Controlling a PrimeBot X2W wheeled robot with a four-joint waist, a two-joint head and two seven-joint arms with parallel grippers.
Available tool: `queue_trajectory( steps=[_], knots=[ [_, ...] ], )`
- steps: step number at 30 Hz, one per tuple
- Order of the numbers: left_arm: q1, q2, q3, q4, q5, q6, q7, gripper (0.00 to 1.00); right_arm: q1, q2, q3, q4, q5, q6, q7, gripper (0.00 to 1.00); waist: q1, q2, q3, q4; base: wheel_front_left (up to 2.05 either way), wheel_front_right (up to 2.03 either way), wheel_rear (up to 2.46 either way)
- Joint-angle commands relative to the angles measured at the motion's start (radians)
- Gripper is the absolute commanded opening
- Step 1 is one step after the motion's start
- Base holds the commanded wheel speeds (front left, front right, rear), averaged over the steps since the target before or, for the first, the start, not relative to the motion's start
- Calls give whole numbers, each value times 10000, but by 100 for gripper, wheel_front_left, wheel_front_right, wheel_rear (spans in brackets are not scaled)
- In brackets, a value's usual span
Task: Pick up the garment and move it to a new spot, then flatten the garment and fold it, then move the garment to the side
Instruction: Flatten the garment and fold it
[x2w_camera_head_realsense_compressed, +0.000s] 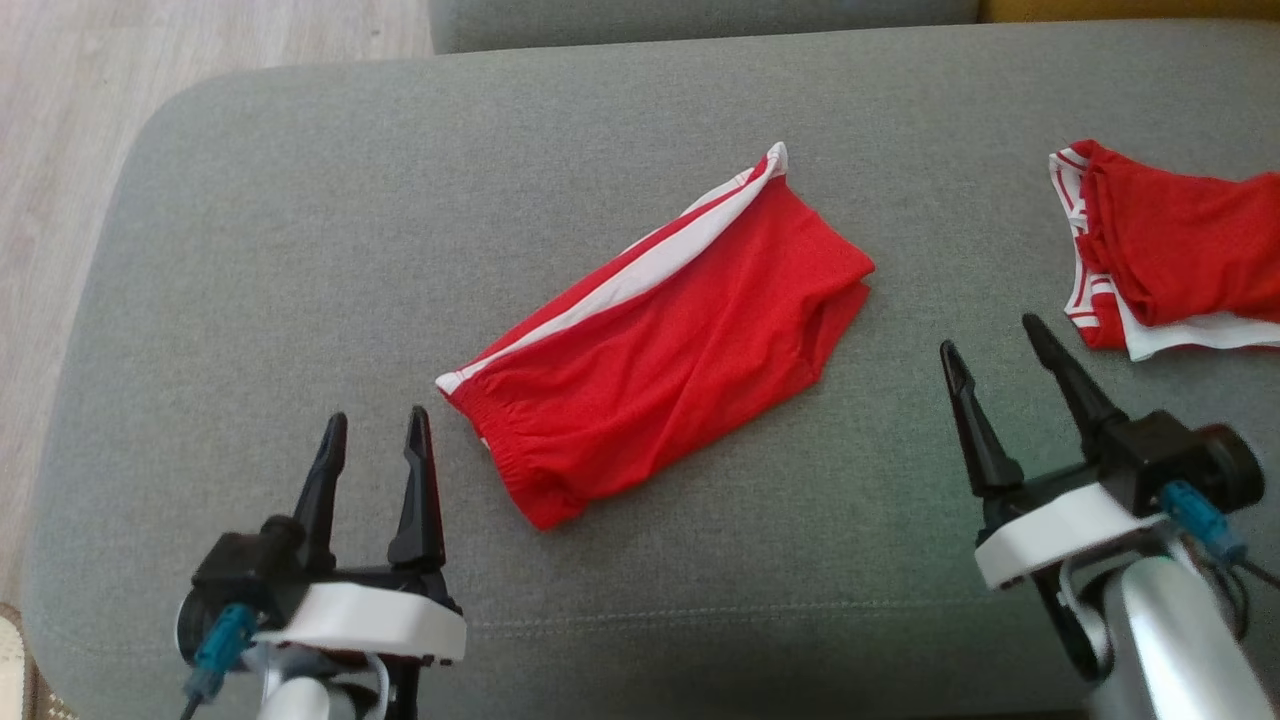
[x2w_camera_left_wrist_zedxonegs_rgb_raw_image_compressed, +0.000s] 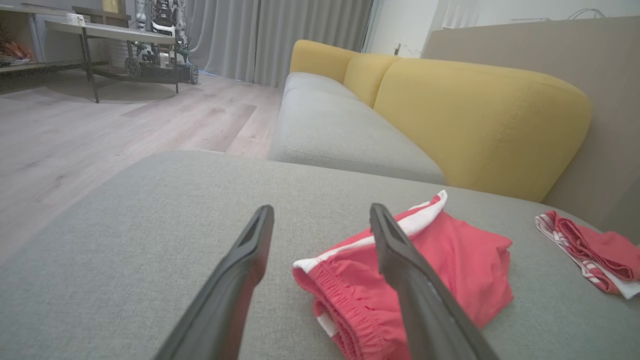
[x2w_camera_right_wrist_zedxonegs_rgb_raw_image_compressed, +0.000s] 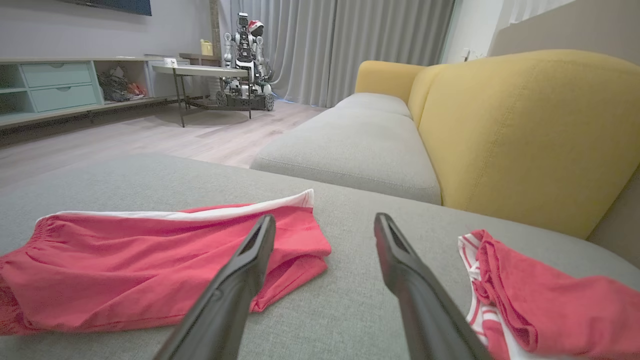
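Garment (x2w_camera_head_realsense_compressed: 660, 350): red shorts with a white side stripe, lying folded and aslant near the middle of the cushion. The gathered waistband end points toward the robot's left, the other end toward the far right.
Left gripper (x2w_camera_head_realsense_compressed: 378, 415): fingers spread wide and empty, just beside the waistband end and not touching the cloth.
Right gripper (x2w_camera_head_realsense_compressed: 990, 335): fingers spread wide and holding nothing. It sits between the two red pieces and is clear of both.
Second garment (x2w_camera_head_realsense_compressed: 1170, 250): red with white striped trim, folded, at the right side of the cushion, well apart from the shorts.
Cushion (x2w_camera_head_realsense_compressed: 300, 250): grey fabric seat bearing both pieces.
Sofa back (x2w_camera_left_wrist_zedxonegs_rgb_raw_image_compressed: 475, 115): yellow, beyond the cushion.
Floor (x2w_camera_head_realsense_compressed: 60, 100): pale wood, to the left.
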Motion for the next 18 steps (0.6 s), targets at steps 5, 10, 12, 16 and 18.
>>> queue_trajectory(
  steps=[5,10,12,16,18],
  knots=[
    [-280,-9,180,-336,-146,100,-120,100,-16,338,-47,-86,305,-4,-91,100,0,-1,40,65,0,0,0],
    [-419,-9,101,-245,-137,19,-120,100,-206,451,-171,437,648,-4,-91,100,0,-1,152,254,0,0,0],
    [-482,-9,63,-174,-116,-42,-120,100,-362,585,-317,928,1257,-4,-55,100,0,-1,251,376,0,0,0],
    [-624,-10,-57,-69,-283,-72,-120,100,-905,748,-448,1941,2814,-4,515,100,0,-1,529,704,0,0,0],
    [-709,-10,-135,-99,-558,-61,-120,100,-1197,785,-607,2374,3610,-4,829,100,0,-1,691,909,0,0,0]
  ],
)
